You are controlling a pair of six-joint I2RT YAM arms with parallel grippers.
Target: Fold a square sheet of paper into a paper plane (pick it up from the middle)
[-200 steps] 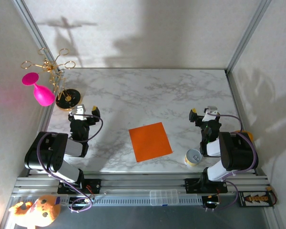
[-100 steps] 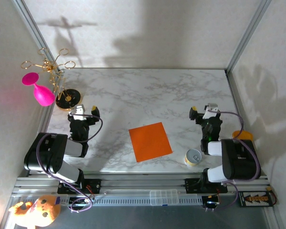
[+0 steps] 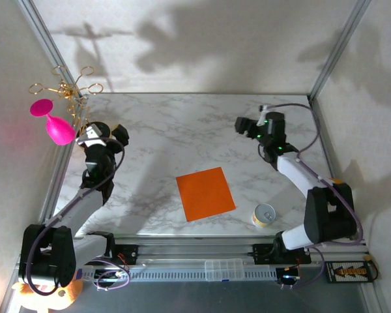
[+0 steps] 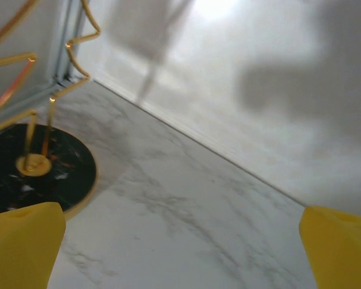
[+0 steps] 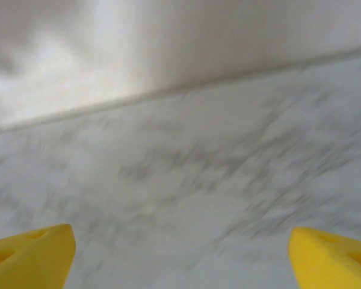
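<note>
**A:** Paper: where is it lying?
**B:** The square sheet of paper (image 3: 205, 193) lies flat on the worktop (image 3: 182, 124), between the left pincer (image 3: 107, 132) and right pincer (image 3: 255, 124), nearer their bases, untouched.
**A:** Why so?
**B:** Both gape wide, empty, probably readying to pinch its middle.

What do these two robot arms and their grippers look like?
The left arm and right arm are slim, with pale grey links and chunky black joints; a purple cable loops along each. The left gripper and right gripper are black, with bright yellow wedge-shaped fingertips.
</note>
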